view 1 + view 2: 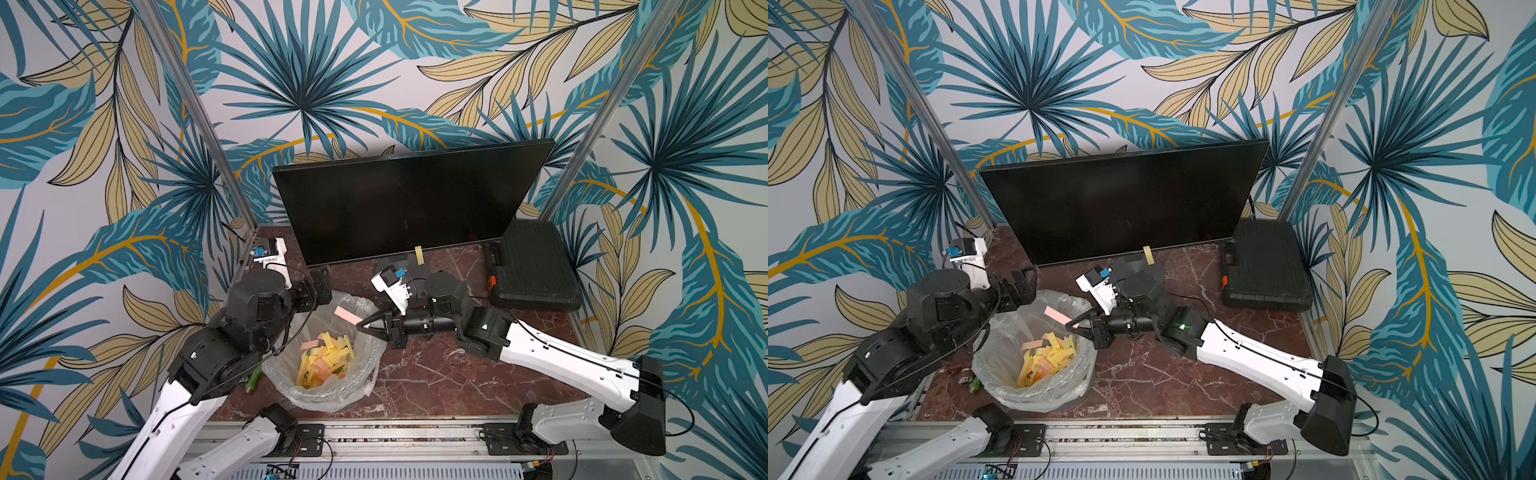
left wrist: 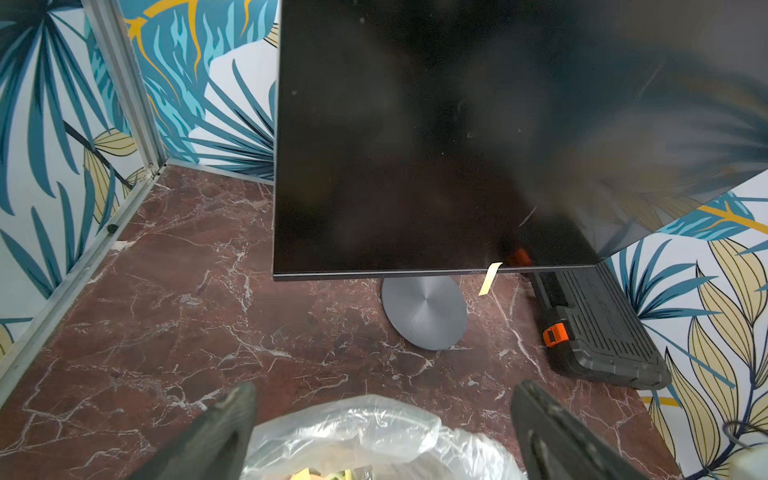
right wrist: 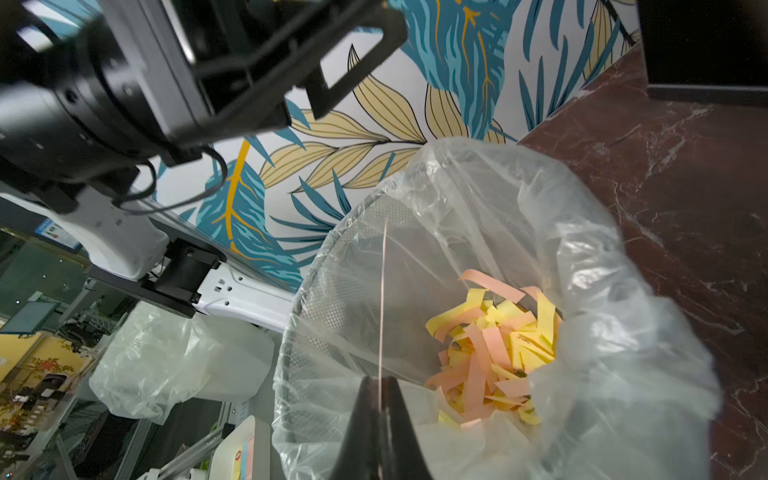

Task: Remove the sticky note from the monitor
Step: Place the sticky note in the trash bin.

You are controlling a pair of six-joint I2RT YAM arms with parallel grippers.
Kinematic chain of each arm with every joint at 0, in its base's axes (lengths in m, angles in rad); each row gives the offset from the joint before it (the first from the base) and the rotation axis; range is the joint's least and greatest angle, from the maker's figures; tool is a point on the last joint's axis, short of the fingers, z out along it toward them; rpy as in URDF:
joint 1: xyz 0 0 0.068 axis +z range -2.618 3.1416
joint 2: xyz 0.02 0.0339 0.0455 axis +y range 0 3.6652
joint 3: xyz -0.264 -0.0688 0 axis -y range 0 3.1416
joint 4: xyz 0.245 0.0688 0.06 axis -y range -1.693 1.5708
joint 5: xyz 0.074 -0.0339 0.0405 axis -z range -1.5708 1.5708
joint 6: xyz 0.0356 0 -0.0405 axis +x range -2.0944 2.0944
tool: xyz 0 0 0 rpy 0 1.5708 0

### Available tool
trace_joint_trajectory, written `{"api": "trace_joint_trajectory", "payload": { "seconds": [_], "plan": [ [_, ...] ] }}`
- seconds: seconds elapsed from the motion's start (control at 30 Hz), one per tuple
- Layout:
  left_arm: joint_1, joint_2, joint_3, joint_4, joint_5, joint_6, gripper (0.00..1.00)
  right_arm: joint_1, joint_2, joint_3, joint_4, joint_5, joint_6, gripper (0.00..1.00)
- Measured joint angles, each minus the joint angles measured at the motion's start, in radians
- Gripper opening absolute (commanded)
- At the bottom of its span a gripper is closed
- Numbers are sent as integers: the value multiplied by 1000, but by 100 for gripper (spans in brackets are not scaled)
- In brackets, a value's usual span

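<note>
Right gripper (image 1: 360, 326): my jaws were pressed together, clamped on one end of the pink note (image 1: 347, 314). The rest of the note stuck out ahead of my fingertips, over the bin (image 3: 602, 270) (in the right wrist view it showed edge-on, as a thin line). Below and ahead of this gripper, a heap of yellow and pink strips (image 3: 494, 349) lay at the bottom of the bin.

Left gripper (image 2: 384, 390): my jaws stood wide apart and held nothing. The bin's clear liner lay just beneath the fingers (image 2: 224, 428), at the rim farthest from my arm bases.

The monitor (image 2: 415, 145) stood ahead of the left gripper, beyond a bare stretch of table (image 2: 187, 291), on its round grey base (image 2: 424, 311). A yellow note (image 2: 489, 278) was stuck to the monitor's lower edge and hung below it, ahead of that gripper and off towards my right arm, well apart from both grippers. A black case (image 2: 598, 324) lay on the table farther to that side, past the note.
</note>
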Motion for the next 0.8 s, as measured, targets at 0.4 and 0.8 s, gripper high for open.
{"api": "trace_joint_trajectory", "payload": {
  "seconds": [0.4, 0.8],
  "plan": [
    [85, 27, 0, 62, 184, -12, 100, 54, 46, 136, -149, 74, -105, 81],
    [85, -15, -34, 174, 425, 5, 100, -168, -107, -15, -60, 113, -106, 96]
  ]
}}
